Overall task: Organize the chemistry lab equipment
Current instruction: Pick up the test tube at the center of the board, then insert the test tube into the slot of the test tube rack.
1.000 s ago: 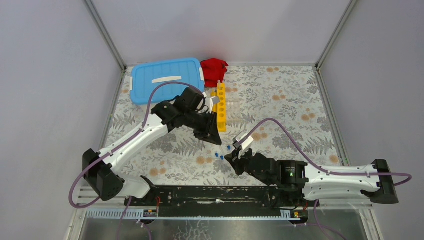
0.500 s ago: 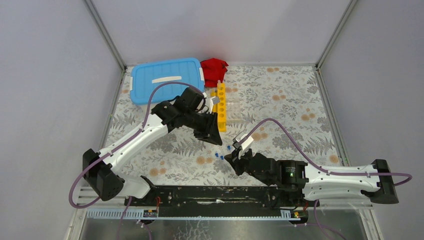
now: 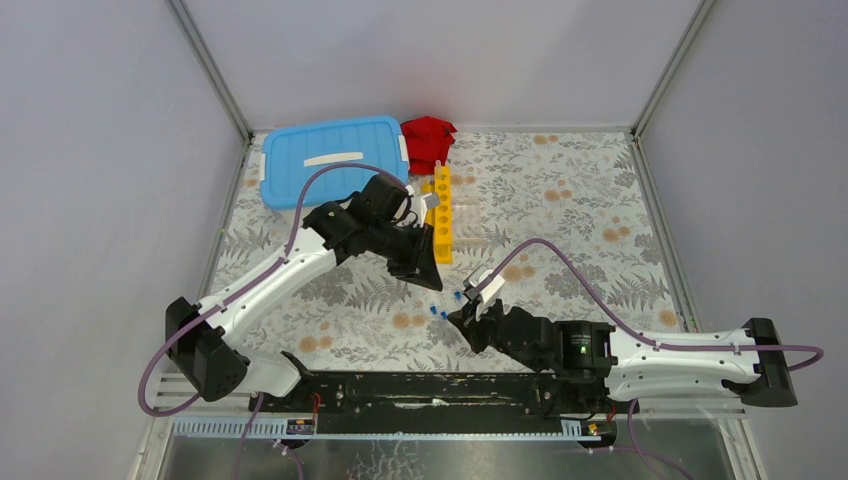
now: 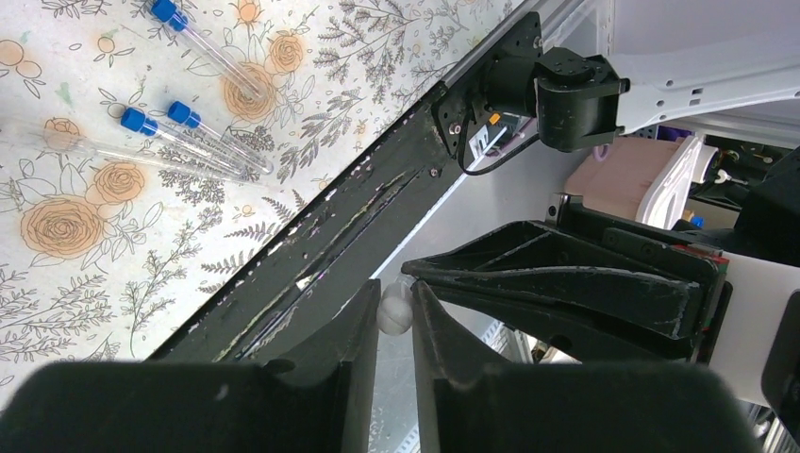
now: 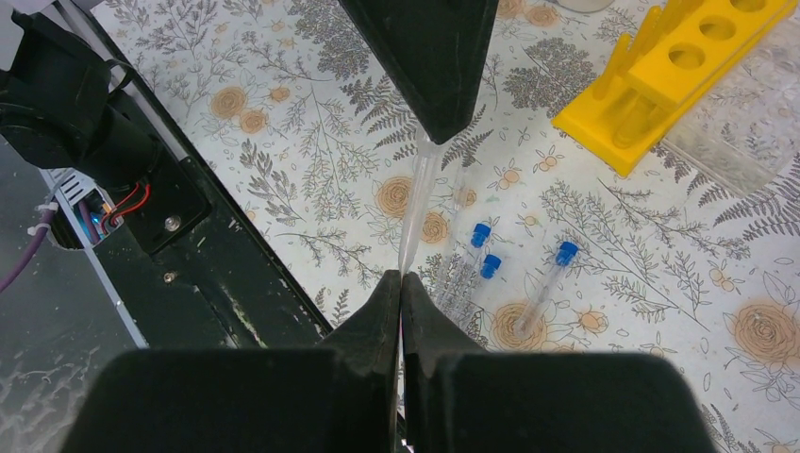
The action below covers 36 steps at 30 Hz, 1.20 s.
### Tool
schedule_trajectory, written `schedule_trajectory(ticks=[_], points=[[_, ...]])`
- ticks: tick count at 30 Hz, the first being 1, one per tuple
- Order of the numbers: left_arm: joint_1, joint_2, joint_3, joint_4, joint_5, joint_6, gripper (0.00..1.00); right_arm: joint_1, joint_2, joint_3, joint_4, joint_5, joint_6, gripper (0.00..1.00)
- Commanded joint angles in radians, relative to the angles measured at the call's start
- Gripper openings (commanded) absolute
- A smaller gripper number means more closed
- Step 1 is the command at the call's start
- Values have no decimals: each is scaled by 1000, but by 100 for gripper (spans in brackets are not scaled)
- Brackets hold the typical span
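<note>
The left gripper [image 4: 396, 294] is clenched on a clear tube [image 5: 416, 203], and the tube's round end shows between its jaws. The tube runs from there, just in front of the yellow rack [image 5: 681, 74], down to the tips of the right gripper [image 5: 401, 279]. This gripper is closed, but I cannot tell if it pinches the tube. Three blue-capped tubes [image 5: 490, 267] lie loose near the rack's front end. Behind the rack, on the blue-lidded tub [image 3: 295, 175], a white strip [image 3: 333, 158] is too small to read.

Top view: high over the near edge, looking down on the whole surface [image 3: 580, 200]. Left wrist: close, looks out past its jaws; tubes [image 4: 138, 121] lie far beyond, upper left. Right wrist: close, same tubes just beyond its jaws. All three share them.
</note>
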Motion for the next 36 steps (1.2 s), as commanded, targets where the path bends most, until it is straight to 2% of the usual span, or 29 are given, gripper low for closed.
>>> schedule_trajectory(ticks=[1,10,11,14,17,20,27,36], points=[[-7,10,2,-19,12,26,22,11,-12,29,38,-2,-17,0],[-7,15,5,-20,-36,28,11,11,-20,16,43,20,-12,1],[-7,13,7,-16,-49,26,11,12,-22,13,44,23,-11,7],[-7,14,24,-3,-93,17,11,13,-30,7,43,47,-8,32],[-7,19,60,8,-149,10,10,12,-39,6,33,87,-5,52],[-7,39,128,7,-216,8,9,13,-50,8,17,136,3,62],[-7,128,320,-8,-414,32,8,12,-80,-2,-20,300,44,72],[-8,320,549,8,-778,73,5,11,-111,-18,-132,593,168,75]])
